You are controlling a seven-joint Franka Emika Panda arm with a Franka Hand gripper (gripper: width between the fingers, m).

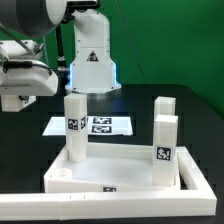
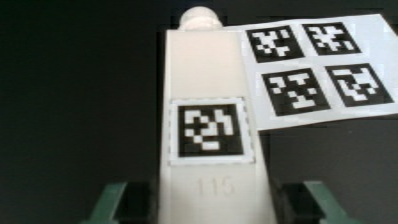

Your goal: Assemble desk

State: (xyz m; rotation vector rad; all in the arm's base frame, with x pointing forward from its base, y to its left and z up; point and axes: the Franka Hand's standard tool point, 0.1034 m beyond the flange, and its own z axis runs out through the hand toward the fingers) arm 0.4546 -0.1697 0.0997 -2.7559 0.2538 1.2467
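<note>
The white desk panel lies at the front with its raised rim up. Three white tagged legs stand in its corner sockets: one on the exterior view's left and two on the right. A fourth leg shows in the wrist view, lying lengthwise with its round tip pointing away and its tag facing the camera. My gripper straddles the near end of that leg. Its green fingers are closed on the leg, holding it. In the exterior view my gripper is at the far left, above the table.
The marker board lies on the black table behind the panel. It also shows in the wrist view, beside the fourth leg. The robot base stands at the back. A green wall is on the exterior view's right.
</note>
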